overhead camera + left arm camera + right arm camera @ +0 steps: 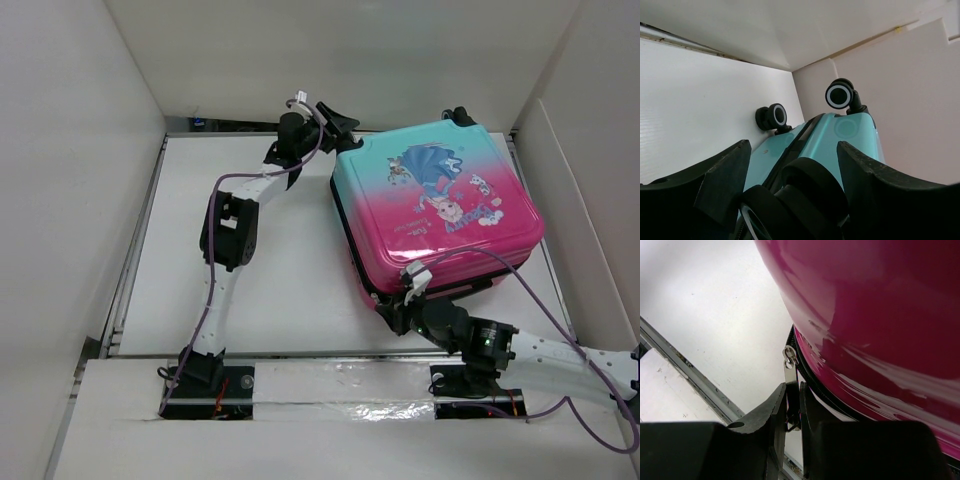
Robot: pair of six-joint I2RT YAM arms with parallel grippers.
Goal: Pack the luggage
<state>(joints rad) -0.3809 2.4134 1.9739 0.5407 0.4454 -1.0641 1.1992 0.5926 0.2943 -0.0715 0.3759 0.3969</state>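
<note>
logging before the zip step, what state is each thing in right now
luggage: lying flat, print side up, lid down on the base
zipper pull: pinched in the right gripper, at the seam of the pink end
right gripper: shut on the zipper pull
left gripper: open, one finger on either side of a wheel at the teal end
wheel: sits between the left gripper's open fingers

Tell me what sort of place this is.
Probably a robot lab test cell: plain white board walls enclose a white tabletop, two cabled robot arms are bolted at its near edge, working a pink-to-teal hard-shell child's suitcase.
</note>
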